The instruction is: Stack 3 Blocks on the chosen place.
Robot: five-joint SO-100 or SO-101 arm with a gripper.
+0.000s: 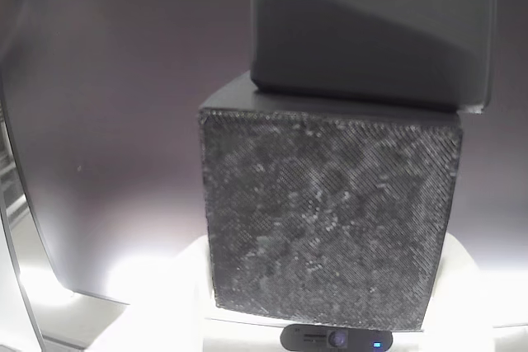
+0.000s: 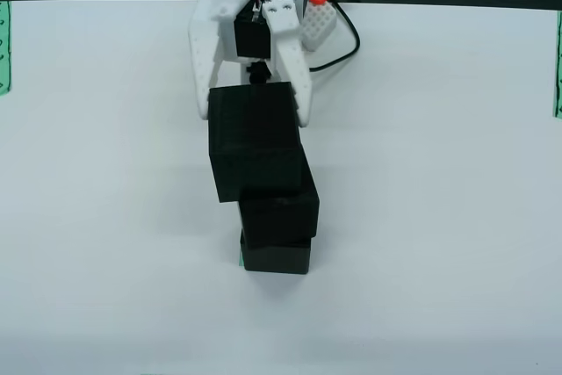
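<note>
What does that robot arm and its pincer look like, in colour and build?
Seen from above, the pincer has two long, curved white plastic fingers dotted with small holes. A black boxy motor sits between them, fed by red and white wires. A black cable loops behind, near a small red part.

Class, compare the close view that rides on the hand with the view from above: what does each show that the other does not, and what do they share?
Close view alone: the fine woven texture on a face of the top block, very near the lens. View from above alone: the whole white hand, the lowest of the three stacked blocks, slightly offset, and the white table. Shared: the top block, a finger on each side of it, and the block next beneath.
</note>
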